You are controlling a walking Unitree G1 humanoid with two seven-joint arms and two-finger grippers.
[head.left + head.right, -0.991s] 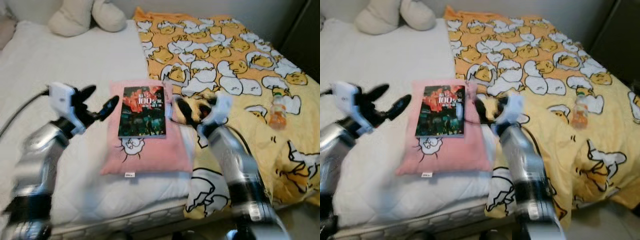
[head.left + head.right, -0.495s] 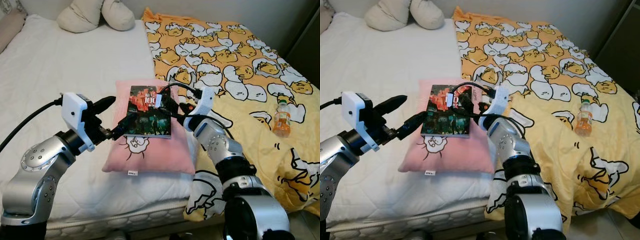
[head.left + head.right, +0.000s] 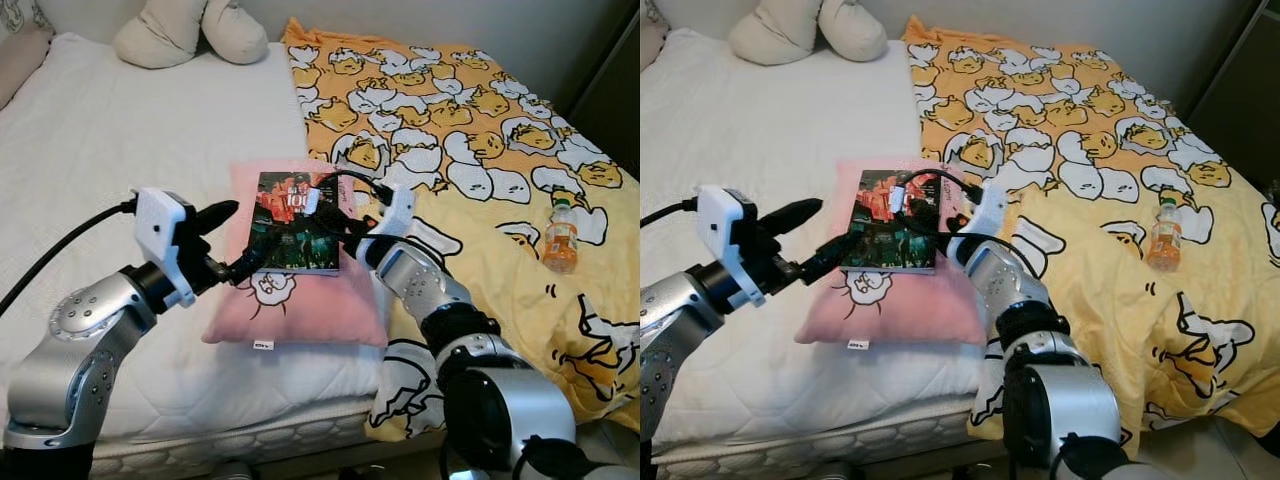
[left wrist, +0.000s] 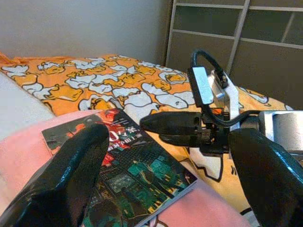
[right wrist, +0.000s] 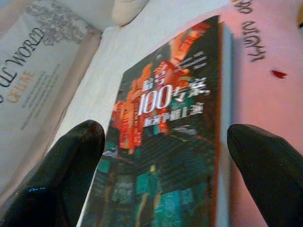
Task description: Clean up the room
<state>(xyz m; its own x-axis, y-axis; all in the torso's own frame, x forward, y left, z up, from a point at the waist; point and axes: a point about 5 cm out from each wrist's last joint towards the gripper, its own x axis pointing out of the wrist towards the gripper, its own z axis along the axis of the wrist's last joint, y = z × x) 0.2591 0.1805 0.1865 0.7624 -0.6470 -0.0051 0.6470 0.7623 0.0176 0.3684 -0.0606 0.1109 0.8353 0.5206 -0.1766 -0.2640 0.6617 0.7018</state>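
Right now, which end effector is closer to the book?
Right. The right end effector is open over the book's upper right part, fingers straddling its cover. The left end effector, also open, sits at the book's left edge above the pink pillow.

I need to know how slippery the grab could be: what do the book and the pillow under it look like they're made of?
The book looks like a paperback with a glossy printed cover. The pink pillow seems soft matte fabric that sags under the book. The left gripper and right gripper are both open beside it.
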